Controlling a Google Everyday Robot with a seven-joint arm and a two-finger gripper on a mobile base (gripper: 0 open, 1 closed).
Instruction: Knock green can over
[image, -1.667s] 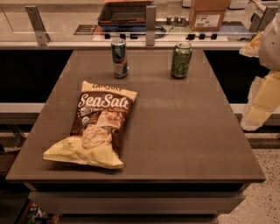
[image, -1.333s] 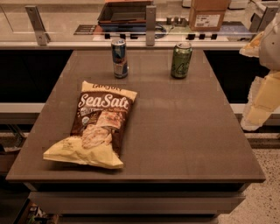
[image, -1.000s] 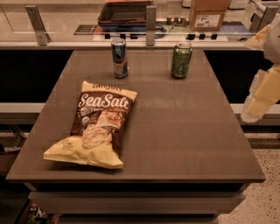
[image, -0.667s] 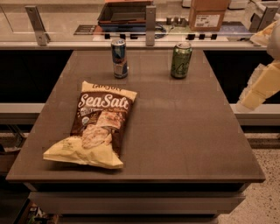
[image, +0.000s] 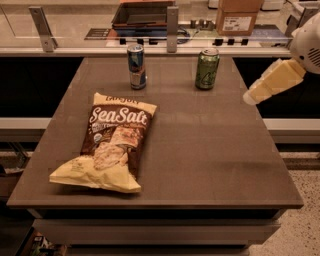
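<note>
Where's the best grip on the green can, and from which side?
Likely mid-height on the round side wall of the green can, taken across its width, coming from the right. It stands upright near the far edge of the table, and the gripper hangs beyond the table's right edge on that side. The blue can stands apart to its left.

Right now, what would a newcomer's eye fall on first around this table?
The big brown-and-yellow Sea Salt chip bag stands out most, lying flat on the table, front left. Two cans stand upright near the far edge: a blue-and-silver can at left, the green can at right. The pale gripper hangs at the table's right edge, apart from the green can.
</note>
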